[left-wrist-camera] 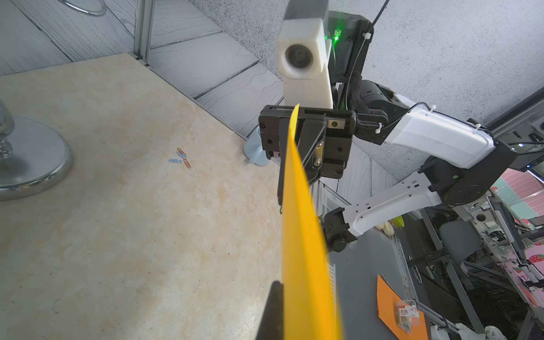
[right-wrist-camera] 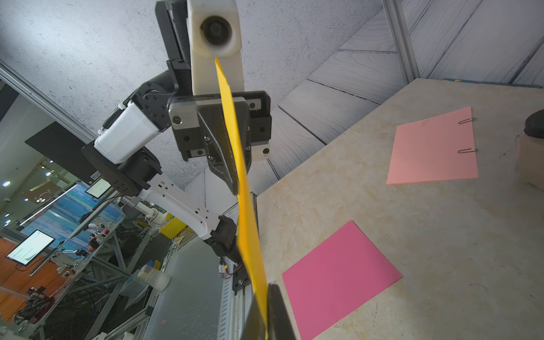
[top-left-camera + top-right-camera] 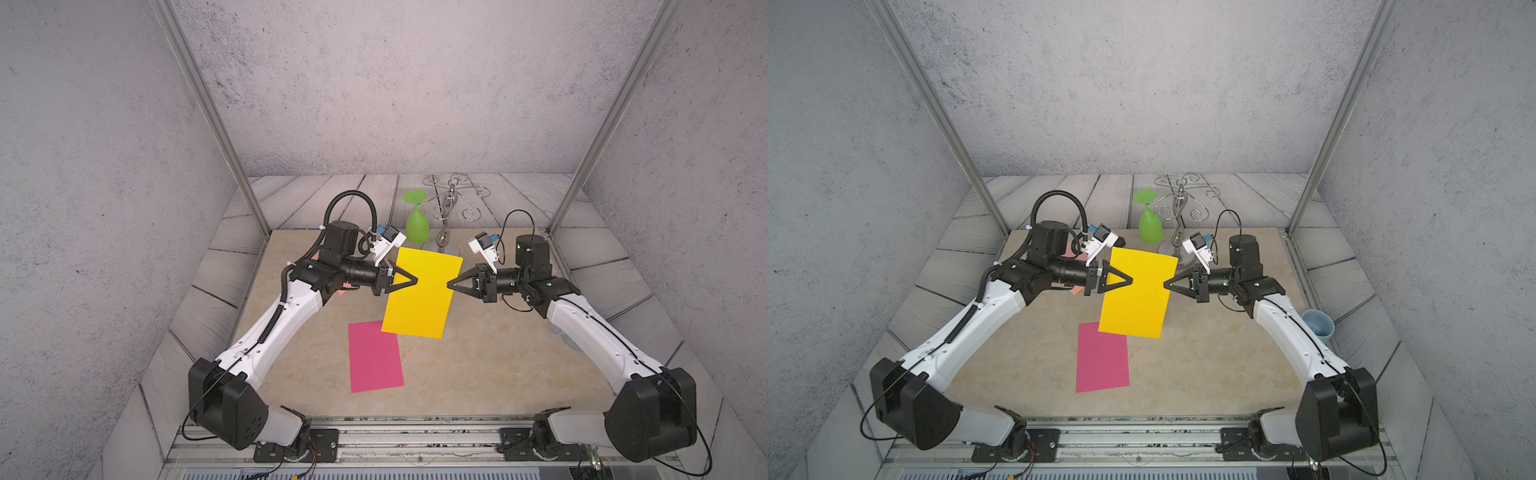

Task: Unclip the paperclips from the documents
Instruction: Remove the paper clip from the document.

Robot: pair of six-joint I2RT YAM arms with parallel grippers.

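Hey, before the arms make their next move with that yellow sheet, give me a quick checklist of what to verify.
1. Left gripper shut on yellow sheet: ok.
2. Right gripper shut on its opposite edge: ok.
3. Yellow sheet held clear of the table: ok.
4. Right gripper also pinching a clip: cannot tell.
5. Salmon sheet unclipped: not ok, two paperclips on its edge.
6. Magenta sheet unclipped: ok, none seen.

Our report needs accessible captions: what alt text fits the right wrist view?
An edge-on yellow sheet is pinched by the right gripper near the camera and the left gripper opposite. On the table lie a magenta sheet and a salmon sheet bearing two paperclips.
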